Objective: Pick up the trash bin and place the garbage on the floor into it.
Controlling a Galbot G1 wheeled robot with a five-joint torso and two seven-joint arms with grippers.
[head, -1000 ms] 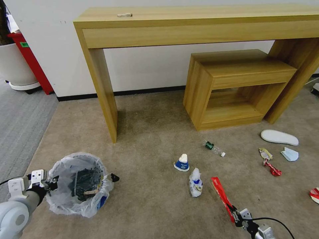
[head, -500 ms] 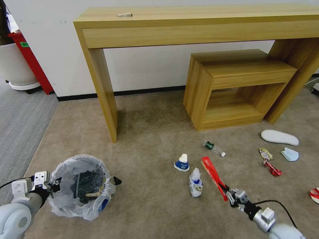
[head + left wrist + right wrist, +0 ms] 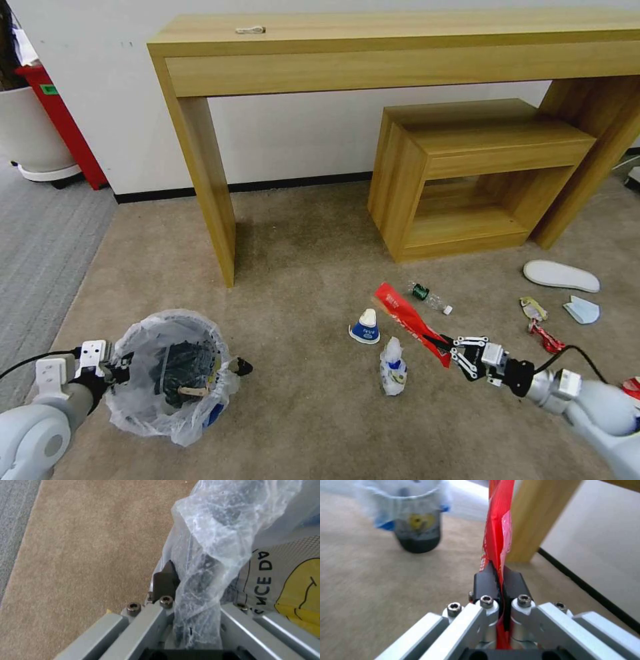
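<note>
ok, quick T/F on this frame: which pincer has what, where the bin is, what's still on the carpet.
1. The right pincer is shut on the red wrapper strip. True.
2. The left pincer holds the trash bin at its bag-covered rim. True.
3. The blue-white paper cup is already in the bin. False: it sits on the floor, beside a crumpled white wrapper.
4. The small bottle stands on the low wooden shelf. False: it lies on the carpet in front of the shelf.
5. The white slipper and face mask lie on the carpet, to the robot's right. True.
</note>
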